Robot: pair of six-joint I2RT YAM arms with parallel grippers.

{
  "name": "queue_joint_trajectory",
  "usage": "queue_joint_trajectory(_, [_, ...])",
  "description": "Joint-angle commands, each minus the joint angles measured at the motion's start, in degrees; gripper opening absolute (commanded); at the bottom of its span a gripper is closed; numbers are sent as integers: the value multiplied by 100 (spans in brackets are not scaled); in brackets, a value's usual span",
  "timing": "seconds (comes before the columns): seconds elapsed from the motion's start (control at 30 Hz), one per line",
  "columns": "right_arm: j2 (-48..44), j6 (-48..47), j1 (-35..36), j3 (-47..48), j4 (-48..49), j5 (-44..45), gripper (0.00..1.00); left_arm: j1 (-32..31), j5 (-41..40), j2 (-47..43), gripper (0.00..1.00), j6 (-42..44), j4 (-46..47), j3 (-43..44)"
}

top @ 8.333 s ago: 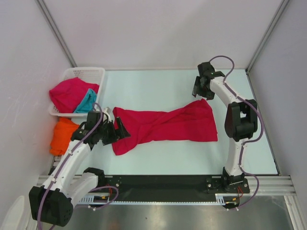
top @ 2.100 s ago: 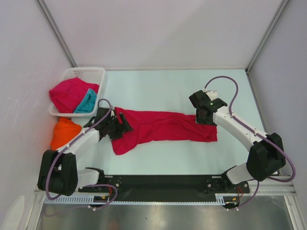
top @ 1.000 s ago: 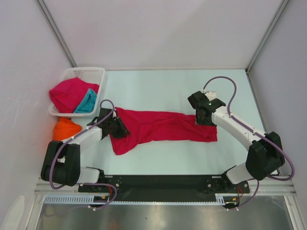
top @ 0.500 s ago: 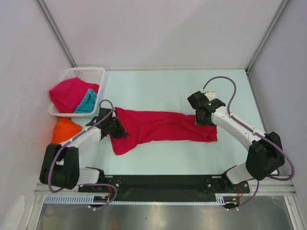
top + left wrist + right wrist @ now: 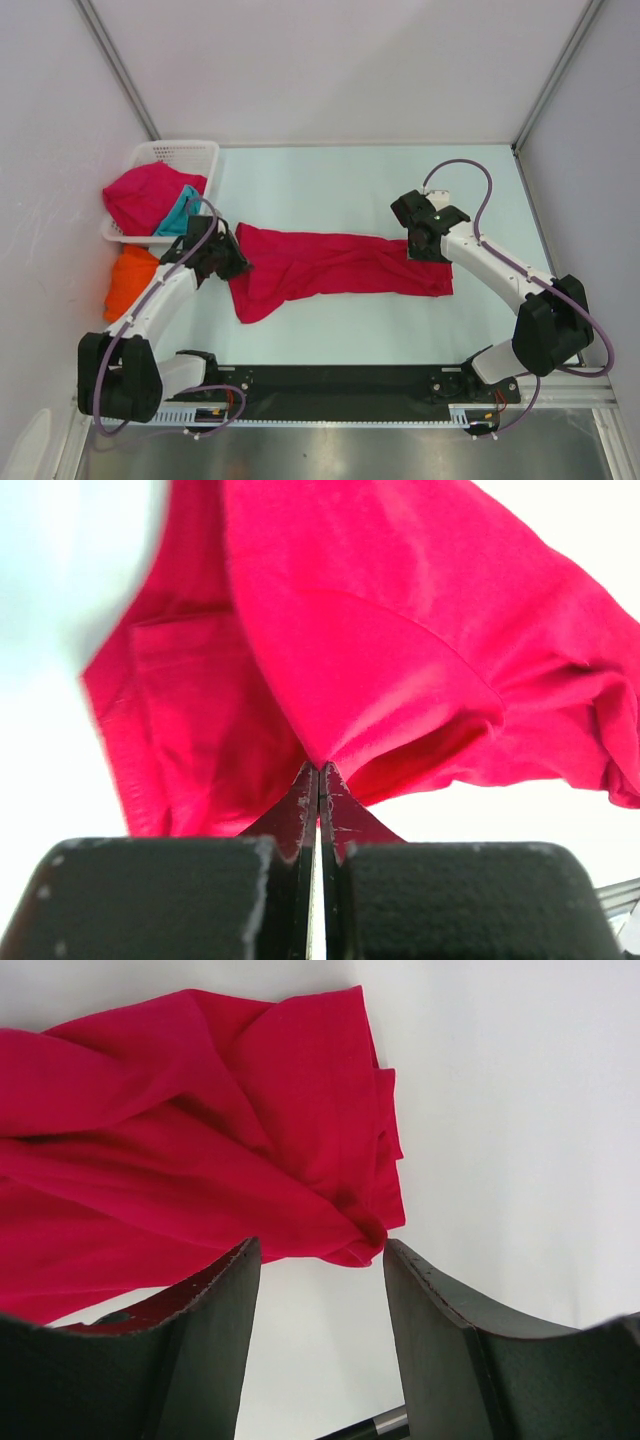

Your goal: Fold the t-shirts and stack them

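Note:
A crimson t-shirt (image 5: 340,262) lies bunched lengthwise across the middle of the table. My left gripper (image 5: 232,266) is at its left end, shut on a pinch of the red cloth (image 5: 320,750), which rises in a peak from the closed fingertips. My right gripper (image 5: 424,248) hovers open over the shirt's right end; its fingers (image 5: 215,1290) straddle bare table just short of a folded corner (image 5: 365,1240). A second crimson t-shirt (image 5: 140,193) and a teal one (image 5: 181,211) sit in the basket. An orange t-shirt (image 5: 126,281) lies left of the table.
The white lattice basket (image 5: 180,153) stands at the table's back left corner. Grey walls close in both sides and the back. The black rail with the arm bases (image 5: 340,382) runs along the near edge.
The left gripper has closed on the shirt's left edge and drawn back to the left, pulling that edge with it. The right arm has moved toward the near edge.

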Motion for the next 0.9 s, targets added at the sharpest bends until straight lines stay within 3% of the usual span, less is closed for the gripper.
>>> queue_joint_trajectory(0.0, [-49, -41, -7, 93, 37, 180, 57, 315, -46, -240, 0, 279, -272, 113])
queue_joint_trajectory(0.27, [-75, -24, -7, 76, 28, 171, 57, 974, 77, -434, 0, 525, -440, -36])
queue_joint_trajectory(0.6, [-163, -15, -16, 14, -16, 180, 58, 1072, 279, -302, 4, 586, -360, -98])
queue_joint_trajectory(0.7, [-155, -15, -33, -65, 28, 145, 59, 1072, 402, -267, 26, 613, -334, -116])
queue_joint_trajectory(0.73, [-146, -24, -59, -91, 63, 119, 59, 1072, 446, -275, 44, 630, -334, -98])
queue_joint_trajectory(0.77, [-102, -93, -94, -117, 211, 49, 60, 1072, 472, -267, 53, 639, -334, -107])
queue_joint_trajectory(0.83, [-23, -217, -349, -179, 405, -83, 62, 1080, 516, -267, 70, 639, -334, -107])
queue_joint_trajectory(0.87, [117, -321, -463, -171, 571, -275, 62, 1080, 560, -284, 73, 657, -343, -98])
